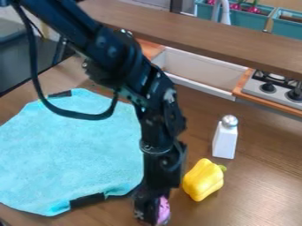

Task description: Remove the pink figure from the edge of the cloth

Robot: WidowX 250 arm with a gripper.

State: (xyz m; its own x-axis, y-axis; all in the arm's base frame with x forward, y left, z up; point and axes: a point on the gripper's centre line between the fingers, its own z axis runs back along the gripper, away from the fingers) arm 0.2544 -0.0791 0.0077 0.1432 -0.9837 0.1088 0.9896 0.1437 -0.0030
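The pink figure [164, 211] is showing at the black gripper's [152, 212] tip, on the yellow bell pepper [203, 180] side; whether it is being pinched, one cannot tell.

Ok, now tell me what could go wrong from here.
The pink figure is partly hidden at the tool, so a poor grip might go unnoticed and let it slip. The yellow pepper sits close by and could get knocked. The looping cable might catch the blue cloth if it dips.
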